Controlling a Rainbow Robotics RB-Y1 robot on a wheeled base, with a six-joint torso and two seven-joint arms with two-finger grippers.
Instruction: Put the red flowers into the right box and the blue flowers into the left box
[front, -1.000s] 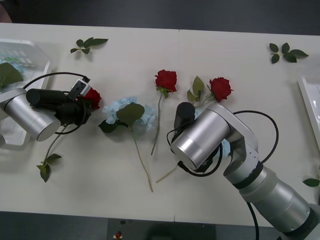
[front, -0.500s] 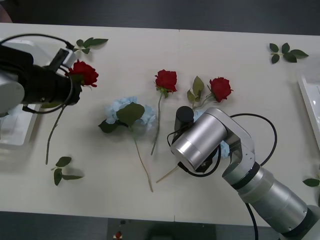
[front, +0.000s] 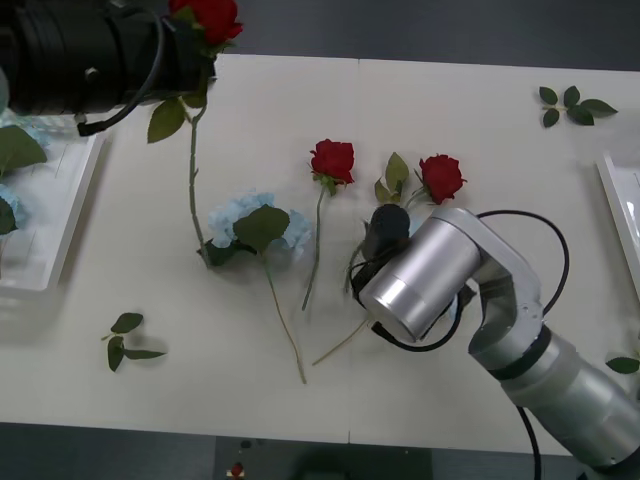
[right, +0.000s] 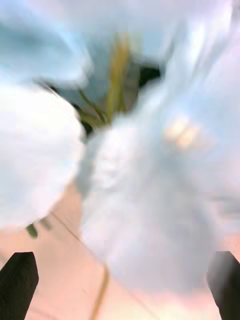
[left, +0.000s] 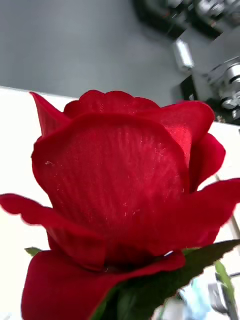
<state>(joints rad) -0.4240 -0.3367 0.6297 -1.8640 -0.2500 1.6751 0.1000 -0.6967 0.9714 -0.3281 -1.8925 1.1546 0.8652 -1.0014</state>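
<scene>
My left gripper is shut on a red flower and holds it high over the table's back left, with the stem hanging down. The same bloom is close up in the left wrist view. Two more red flowers lie mid-table, beside a blue flower. My right arm hangs low over another blue flower. My right gripper is open, with that bloom just ahead of its fingertips. The left box holds blue flowers. The right box shows at the right edge.
Loose green leaf sprigs lie at the back right, front left and far right edge. The hanging stem's tip reaches down to the leaves of the blue flower on the table.
My left arm has lifted the red flower off the table, up and toward the back, leaving a leaf sprig behind. My right arm has shifted slightly to the right.
</scene>
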